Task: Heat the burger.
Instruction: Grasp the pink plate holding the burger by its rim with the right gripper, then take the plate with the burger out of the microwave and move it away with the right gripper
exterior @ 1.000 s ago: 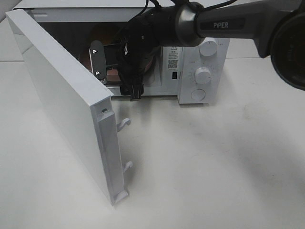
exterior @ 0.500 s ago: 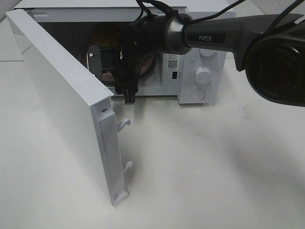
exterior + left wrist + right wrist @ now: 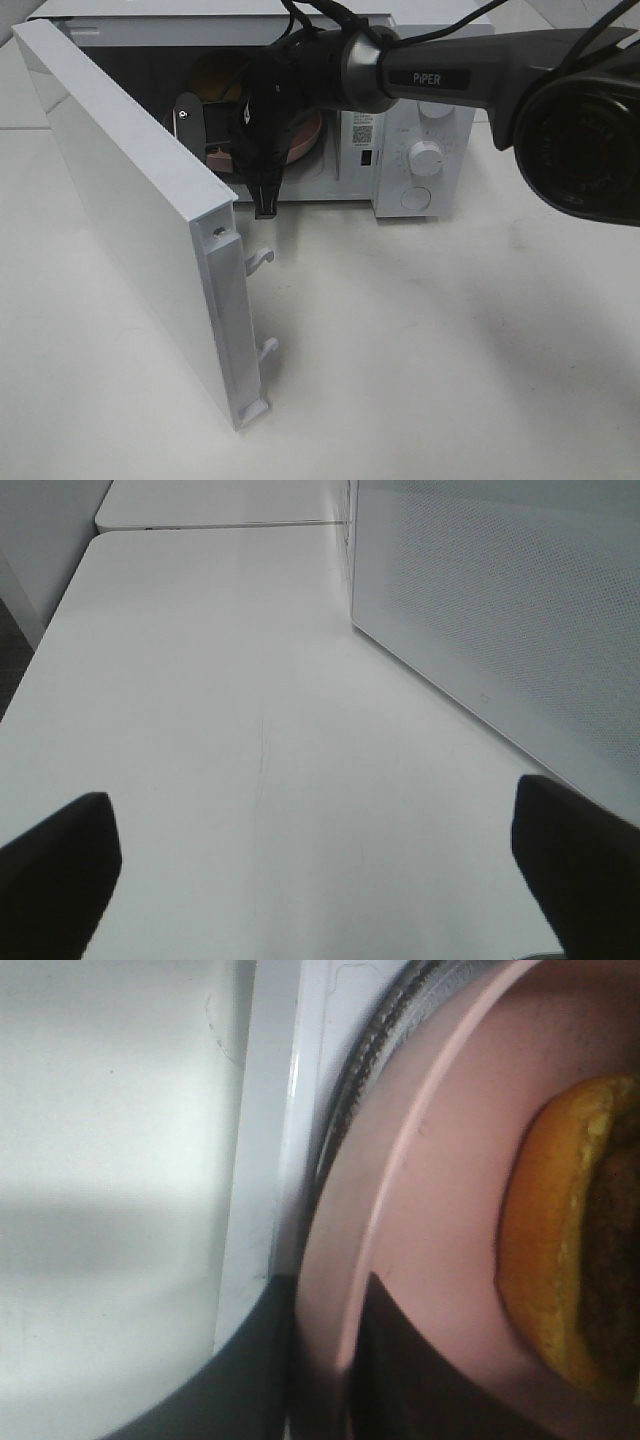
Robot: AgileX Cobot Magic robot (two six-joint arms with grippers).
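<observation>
Overhead, the microwave (image 3: 420, 150) stands at the far side of the table (image 3: 450, 350) with its door (image 3: 130, 210) swung wide toward the camera. The right arm (image 3: 440, 75) reaches across into the open cavity, and the right gripper (image 3: 215, 150) sits at the front of the cavity by the rim of the pink plate (image 3: 300, 140). Only a sliver of the burger (image 3: 215, 70) shows there, as a brown dome behind the wrist, deep inside the oven. From this angle the wrist hides how far apart the fingers stand.

Through the left wrist camera, the left gripper (image 3: 320, 865) hangs over bare table (image 3: 230, 680), its two dark fingers (image 3: 55, 860) far apart at the frame's edges with nothing between them. The perforated face of the microwave's open door rises just beside it.

Through the right wrist camera, the plate (image 3: 440, 1190) fills most of the frame, resting on the turntable (image 3: 370, 1070) inside the oven. The burger (image 3: 560, 1250) sits on the plate, its orange bun edge and dark patty visible. The right gripper (image 3: 325, 1360) has its dark fingers (image 3: 410, 1370) drawn narrow on either side of the plate's rim, clamping it.
</observation>
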